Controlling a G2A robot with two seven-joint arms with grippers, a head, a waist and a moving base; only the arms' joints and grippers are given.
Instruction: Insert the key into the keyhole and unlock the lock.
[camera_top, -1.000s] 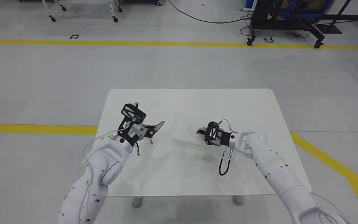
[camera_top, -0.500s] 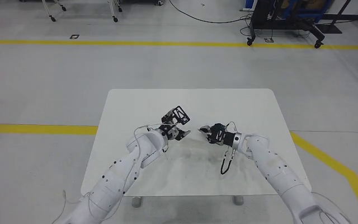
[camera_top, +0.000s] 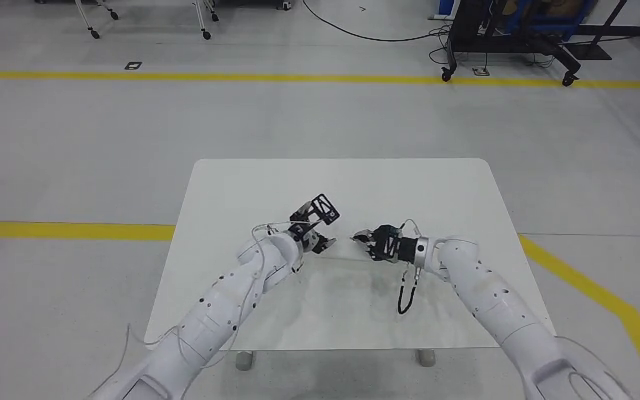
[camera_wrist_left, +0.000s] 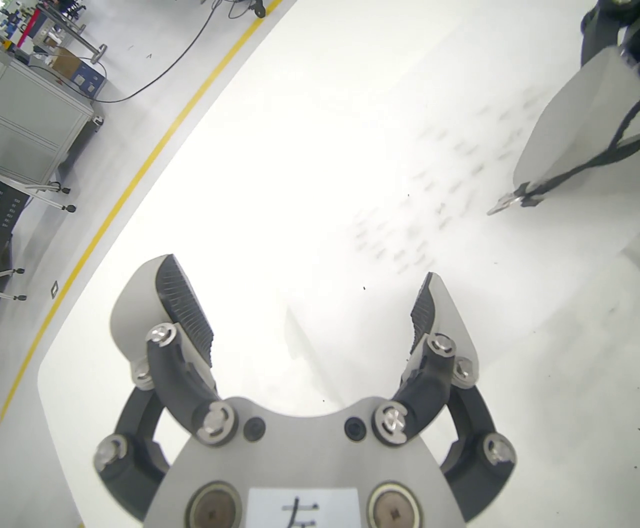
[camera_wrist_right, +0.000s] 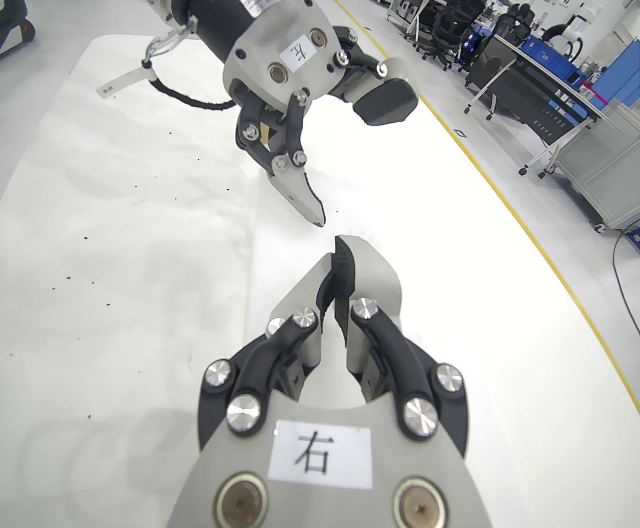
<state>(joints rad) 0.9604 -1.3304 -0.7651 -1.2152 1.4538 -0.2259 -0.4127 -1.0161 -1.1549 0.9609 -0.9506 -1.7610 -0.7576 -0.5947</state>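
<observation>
My left gripper (camera_top: 322, 241) hovers over the middle of the white table (camera_top: 440, 190), open, with nothing between its ribbed pads (camera_wrist_left: 185, 305). My right gripper (camera_top: 358, 238) faces it from a short gap away and is shut, pad against pad (camera_wrist_right: 340, 265), with a small thin metal piece, likely the key, sticking out between the fingertips. In the right wrist view the left gripper (camera_wrist_right: 350, 160) hangs just beyond my right fingertips (camera_wrist_right: 342, 245), its lower fingertip almost touching them. The left wrist view looks down on bare tabletop between the open fingers of the left gripper (camera_wrist_left: 300, 270).
A black cable loop (camera_top: 404, 292) hangs from the right forearm. A white label (camera_wrist_right: 120, 82) hangs off the left arm's cable. The table's far edge (camera_top: 340, 160) borders open floor with a yellow line (camera_top: 300, 77).
The left arm has swung from the table's left part toward the middle, bringing its open gripper close to the right gripper. The right gripper has hardly moved.
</observation>
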